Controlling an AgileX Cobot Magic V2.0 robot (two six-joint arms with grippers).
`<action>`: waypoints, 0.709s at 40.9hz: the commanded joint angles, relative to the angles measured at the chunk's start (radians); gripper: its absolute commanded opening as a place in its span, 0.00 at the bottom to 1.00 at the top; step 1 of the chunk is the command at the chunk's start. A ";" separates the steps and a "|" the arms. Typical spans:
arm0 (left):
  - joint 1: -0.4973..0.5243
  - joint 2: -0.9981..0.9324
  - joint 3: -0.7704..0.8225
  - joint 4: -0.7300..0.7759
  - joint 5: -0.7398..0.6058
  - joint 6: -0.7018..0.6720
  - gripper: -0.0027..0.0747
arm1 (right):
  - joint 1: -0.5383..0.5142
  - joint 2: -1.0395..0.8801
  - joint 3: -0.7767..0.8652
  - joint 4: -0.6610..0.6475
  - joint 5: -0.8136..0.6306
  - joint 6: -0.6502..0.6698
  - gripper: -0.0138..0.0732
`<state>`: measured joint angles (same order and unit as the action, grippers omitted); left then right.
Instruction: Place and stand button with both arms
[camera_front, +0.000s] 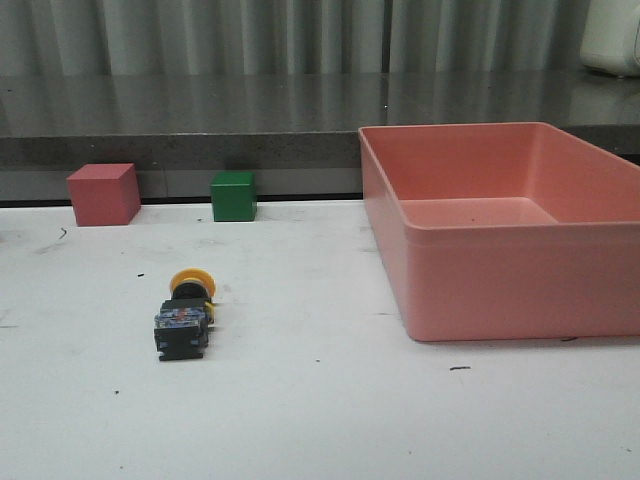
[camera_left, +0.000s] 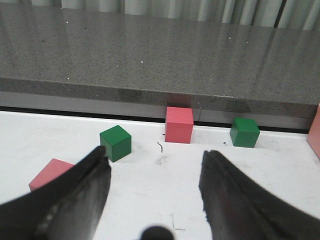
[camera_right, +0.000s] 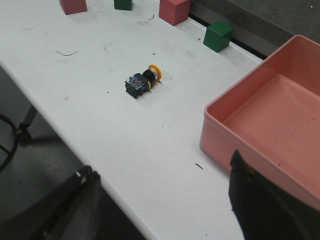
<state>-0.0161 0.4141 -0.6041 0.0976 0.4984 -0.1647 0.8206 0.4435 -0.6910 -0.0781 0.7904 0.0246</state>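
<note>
The button (camera_front: 183, 315) lies on its side on the white bench (camera_front: 330, 420), left of centre in the front view, well apart from the pink bin (camera_front: 520, 290) to its right; its yellow cap faces away from the robot toward the back edge, and its black base faces toward the robot, so its long axis runs roughly front to back, a little slanted.

The right pincer (camera_right: 160, 200) hangs with its fingers spread wide and nothing between them; the right wrist view shows the button ahead of it, well apart, with the bin's corner near one finger. The left pincer (camera_left: 155, 192) is only partly open and empty; its view shows only pink and green cubes and bare bench, so which way the button lies from it cannot be told there.

Neither arm shows in the front view; judged by the button's place on the left half, the left arm probably has the shorter reach.
</note>
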 joint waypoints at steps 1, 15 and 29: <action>-0.006 0.016 -0.027 -0.004 -0.078 -0.004 0.53 | -0.002 -0.001 -0.020 -0.003 -0.078 -0.008 0.79; -0.006 0.016 -0.027 -0.004 -0.078 -0.004 0.53 | -0.002 -0.001 -0.020 0.000 -0.078 -0.006 0.79; -0.006 0.099 -0.072 -0.018 -0.054 -0.004 0.54 | -0.002 -0.001 -0.020 0.000 -0.078 -0.006 0.79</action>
<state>-0.0161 0.4748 -0.6191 0.0858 0.4962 -0.1647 0.8206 0.4391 -0.6871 -0.0777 0.7904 0.0246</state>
